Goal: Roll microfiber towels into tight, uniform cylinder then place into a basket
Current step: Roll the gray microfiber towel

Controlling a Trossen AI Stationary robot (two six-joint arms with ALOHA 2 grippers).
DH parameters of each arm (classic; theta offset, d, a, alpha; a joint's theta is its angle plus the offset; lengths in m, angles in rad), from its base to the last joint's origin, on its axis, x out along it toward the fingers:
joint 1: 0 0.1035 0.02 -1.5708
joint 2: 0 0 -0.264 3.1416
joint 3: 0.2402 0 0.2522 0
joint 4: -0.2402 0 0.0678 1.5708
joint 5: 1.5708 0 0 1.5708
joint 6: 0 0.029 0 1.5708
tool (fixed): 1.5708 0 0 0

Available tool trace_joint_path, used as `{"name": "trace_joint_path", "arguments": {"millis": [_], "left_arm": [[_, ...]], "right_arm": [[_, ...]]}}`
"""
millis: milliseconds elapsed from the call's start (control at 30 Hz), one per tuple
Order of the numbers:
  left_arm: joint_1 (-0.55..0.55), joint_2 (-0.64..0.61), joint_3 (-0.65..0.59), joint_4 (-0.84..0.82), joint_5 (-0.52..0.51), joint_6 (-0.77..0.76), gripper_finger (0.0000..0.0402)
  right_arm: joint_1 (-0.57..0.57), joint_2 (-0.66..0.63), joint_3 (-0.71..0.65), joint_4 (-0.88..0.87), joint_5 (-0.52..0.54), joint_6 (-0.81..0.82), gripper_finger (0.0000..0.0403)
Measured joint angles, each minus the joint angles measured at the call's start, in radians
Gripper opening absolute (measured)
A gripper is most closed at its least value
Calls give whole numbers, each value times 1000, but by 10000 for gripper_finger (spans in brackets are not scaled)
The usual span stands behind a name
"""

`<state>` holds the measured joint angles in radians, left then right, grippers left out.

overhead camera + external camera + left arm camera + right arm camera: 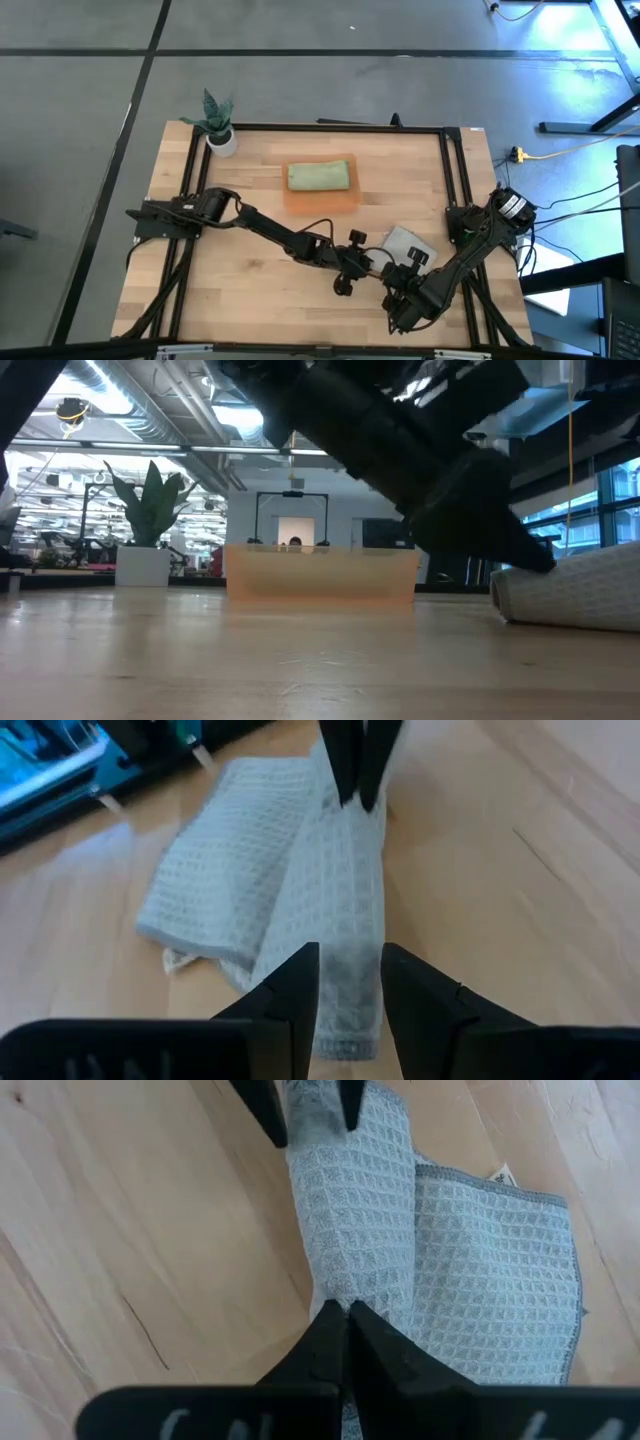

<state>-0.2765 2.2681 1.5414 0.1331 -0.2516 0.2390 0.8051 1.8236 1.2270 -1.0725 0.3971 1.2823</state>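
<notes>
The pale grey waffle-weave microfiber towel (400, 1230) lies partly rolled on the wooden table (230, 290), near its front right and well apart from the shallow translucent orange basket (320, 199), which already holds a green towel roll (318, 177). The right gripper (345, 1315) is pinched shut on one end of the roll, while the left gripper (350, 975) straddles the other end with its fingers parted. To keep the cylinder tight, I judge both ends should turn together over the flat remainder, evenly.

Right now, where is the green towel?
In the high view, the green towel lies rolled inside the orange basket at the table's far middle, right of the potted plant.
</notes>
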Motion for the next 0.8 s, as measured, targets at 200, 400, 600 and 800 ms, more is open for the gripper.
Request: {"name": "trace_joint_path", "arguments": {"millis": [200, 400, 600, 800], "left_arm": [[-1, 20, -2, 13, -17, 8, 104], [11, 19, -1, 13, -14, -18, 102], [21, 19, -1, 8, -12, -43, 99], [27, 19, -1, 7, 28, -14, 50]], "right_arm": [[0, 0, 0, 3, 0, 0, 9], [0, 0, 0, 7, 0, 0, 9], [0, 0, 0, 7, 0, 0, 9], [0, 0, 0, 7, 0, 0, 9]]}}
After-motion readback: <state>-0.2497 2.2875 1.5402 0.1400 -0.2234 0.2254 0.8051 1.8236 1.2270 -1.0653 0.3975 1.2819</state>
